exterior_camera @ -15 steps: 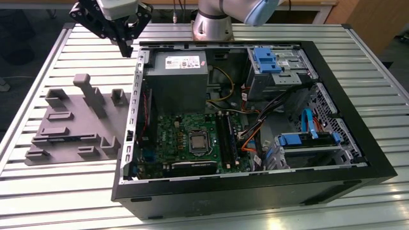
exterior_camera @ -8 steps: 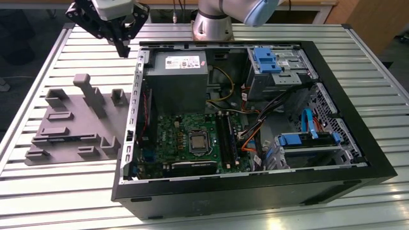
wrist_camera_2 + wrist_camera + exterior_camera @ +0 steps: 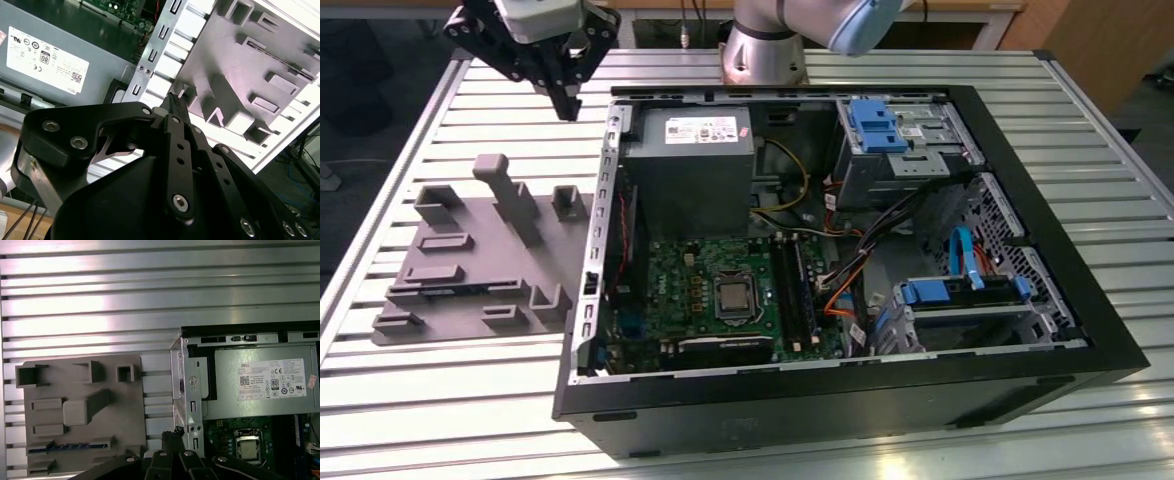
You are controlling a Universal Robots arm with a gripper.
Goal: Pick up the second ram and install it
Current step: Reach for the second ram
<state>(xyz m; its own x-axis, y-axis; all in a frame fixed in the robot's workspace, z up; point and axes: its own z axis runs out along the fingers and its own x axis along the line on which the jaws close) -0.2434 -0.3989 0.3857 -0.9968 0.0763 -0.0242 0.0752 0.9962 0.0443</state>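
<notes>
Claw: my black linkage gripper, fingertips pressed together, pinching nothing and touching nothing.
Claw's place: in the air, just off the edge of the grey moulded plastic holder, on its case side.
Second ram: a long thin blue-green stick, on edge in one of the holder's slots, apart from my fingertips.
Case: an open black computer tower on its side, just beside the holder.
Table: silver slatted metal under the holder.

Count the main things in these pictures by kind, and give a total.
Computer case: 1
Power supply: 1
Motherboard: 1
Blue drive brackets: 2
Grey fixture: 1
RAM stick in the fixture: 1
Gripper: 1
Total: 8
</notes>
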